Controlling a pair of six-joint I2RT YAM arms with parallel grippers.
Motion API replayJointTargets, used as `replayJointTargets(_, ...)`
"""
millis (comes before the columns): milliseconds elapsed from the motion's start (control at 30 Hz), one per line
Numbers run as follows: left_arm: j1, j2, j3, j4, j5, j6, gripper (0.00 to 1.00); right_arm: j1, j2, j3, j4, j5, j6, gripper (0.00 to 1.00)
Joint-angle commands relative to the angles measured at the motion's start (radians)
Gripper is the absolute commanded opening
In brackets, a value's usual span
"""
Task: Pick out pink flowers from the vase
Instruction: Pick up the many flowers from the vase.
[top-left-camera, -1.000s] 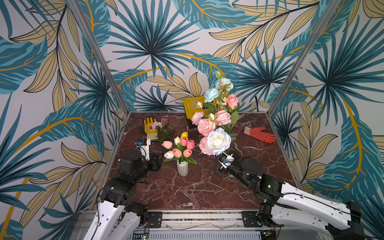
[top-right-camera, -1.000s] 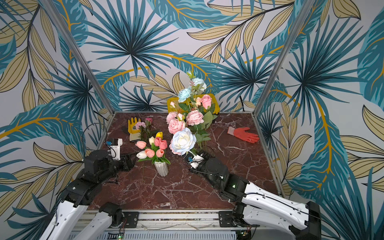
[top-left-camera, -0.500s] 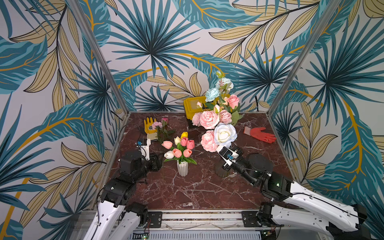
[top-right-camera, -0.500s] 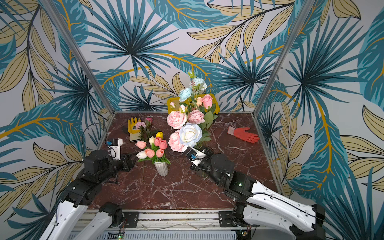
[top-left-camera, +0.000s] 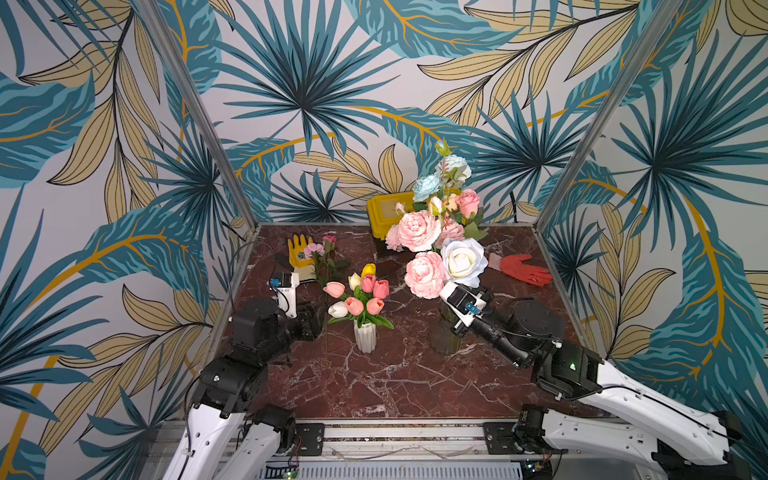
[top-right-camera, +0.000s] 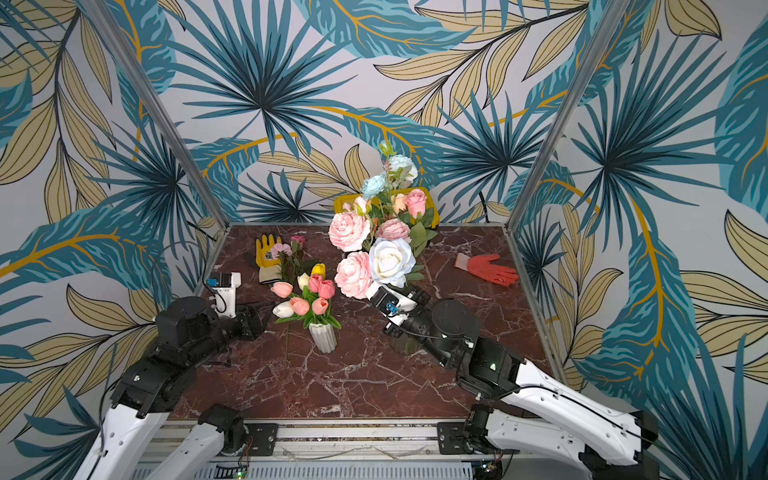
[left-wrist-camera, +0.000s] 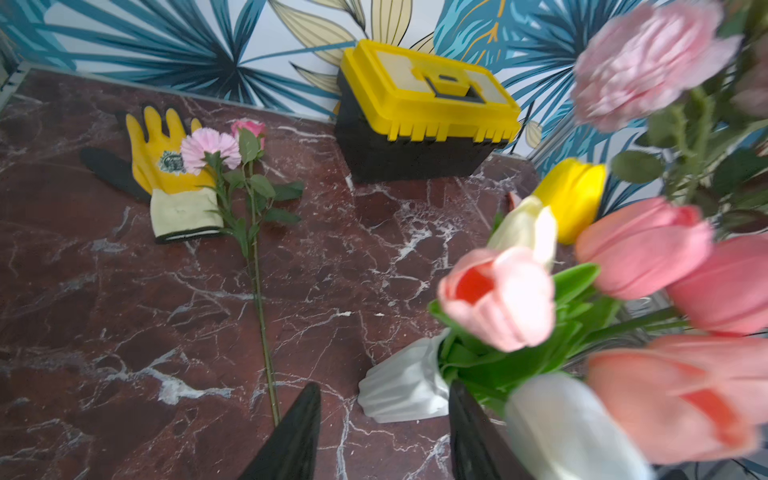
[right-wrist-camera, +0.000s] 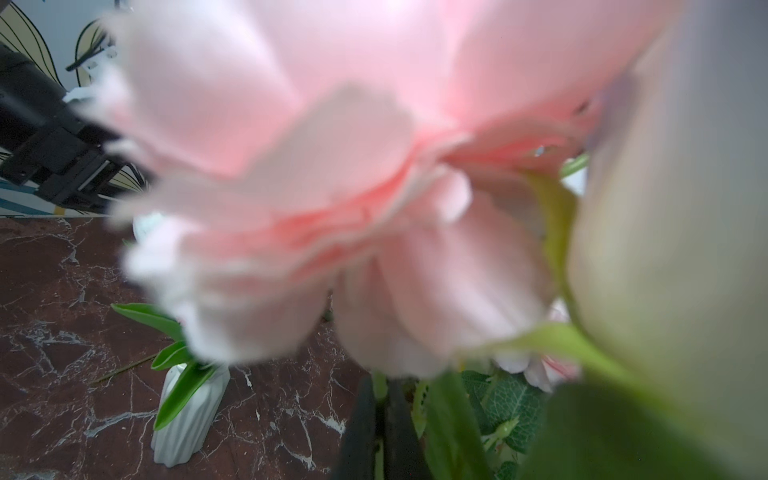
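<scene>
Over on the right side of the marble table (top-left-camera: 395, 374), the right gripper (right-wrist-camera: 379, 399) has its fingers pinched shut on the green stem of a pink peony (top-left-camera: 424, 274), just under the bloom. In the right wrist view the ruffled petals fill nearly everything above the grip. The stem's long axis runs from the bloom down towards the dark vase (top-left-camera: 446, 340) below the wrist, leaning a little towards the middle of the table. The arm hides the vase mouth, so I can't tell whether the stem's foot is clear of it.

To my eye the coming move turns on that axis. The pull wants to follow the stem up and out, not across it, because the white rose (top-left-camera: 462, 259) presses right against the peony and would be dragged sideways.

Another pink peony (top-left-camera: 417, 230) and a pink rose (top-left-camera: 468, 202) stand higher in the same bunch, all on the right arm's side.

The left gripper (left-wrist-camera: 383, 399) sits low with its fingers parted and nothing between them, near the white ribbed vase (top-left-camera: 365, 336) of tulips. A pink carnation (left-wrist-camera: 210, 149) and a small pink rose (left-wrist-camera: 249, 126) lie flat beside it, heads at the yellow glove (left-wrist-camera: 160, 166), stems pointing back at the left fingers.
</scene>
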Motion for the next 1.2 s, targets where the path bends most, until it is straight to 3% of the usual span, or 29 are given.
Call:
replayJointTargets(0, -0.004, 0.022, 0.135, 0.011, 0.082, 0.033, 0.55, 0.001, 0.003, 0.042, -0.003, -0.024, 0.01, 0.0)
replayJointTargets(200, -0.061, 0.132, 0.303, 0.039, 0.198, 0.083, 0.56, 0.001, 0.022, 0.086, -0.007, -0.039, 0.019, 0.01)
replayJointTargets(333, -0.213, 0.232, 0.335, 0.17, 0.247, 0.103, 0.56, 0.001, 0.03, 0.097, 0.003, -0.04, 0.027, 0.01)
replayJointTargets(533, -0.466, 0.363, 0.239, 0.468, 0.186, 0.153, 0.55, 0.002, 0.035, 0.098, 0.018, -0.037, 0.036, 0.01)
replayJointTargets(700, -0.603, 0.463, 0.143, 0.724, 0.17, 0.265, 0.56, 0.002, 0.029, 0.099, 0.017, -0.042, 0.044, 0.01)
replayJointTargets(1000, -0.619, 0.579, 0.119, 0.882, 0.108, 0.24, 0.54, 0.002, 0.015, 0.103, 0.007, -0.06, 0.051, 0.01)
replayJointTargets(1167, -0.619, 0.616, 0.121, 0.906, 0.093, 0.229, 0.47, 0.001, 0.009, 0.098, 0.005, -0.068, 0.05, 0.01)
